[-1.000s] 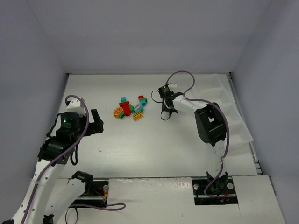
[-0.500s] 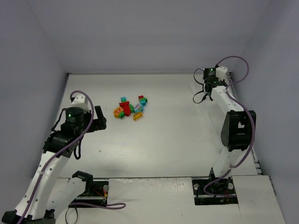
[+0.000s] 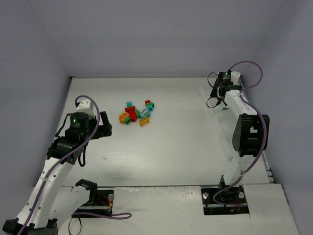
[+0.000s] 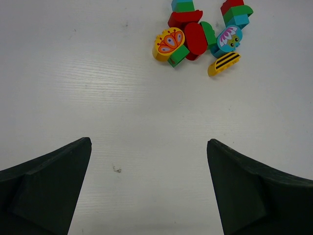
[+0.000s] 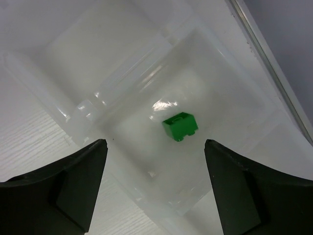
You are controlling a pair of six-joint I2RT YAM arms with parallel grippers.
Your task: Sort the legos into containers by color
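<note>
While the right gripper [image 5: 155, 142] hangs spread and empty over the tray [image 5: 78, 110], a green brick [image 5: 180, 126] lies loose in the compartment beneath, its long axis running roughly from finger to finger, slightly skewed. The other legos [image 4: 195, 36] sit heaped on the table [image 4: 73, 73] ahead of the left gripper [image 4: 149, 141], also spread wide. They look like light, hard, slick plastic, so I'd pinch each across its short flat sides.

White wood-grain bench [image 3: 171, 152], plain grey walls [image 3: 146, 39] around; tiny dark speck [image 4: 116, 169] between left gripper [image 4: 148, 142] fingers; metal edge strip [image 5: 264, 55] beyond right gripper [image 5: 154, 142]
</note>
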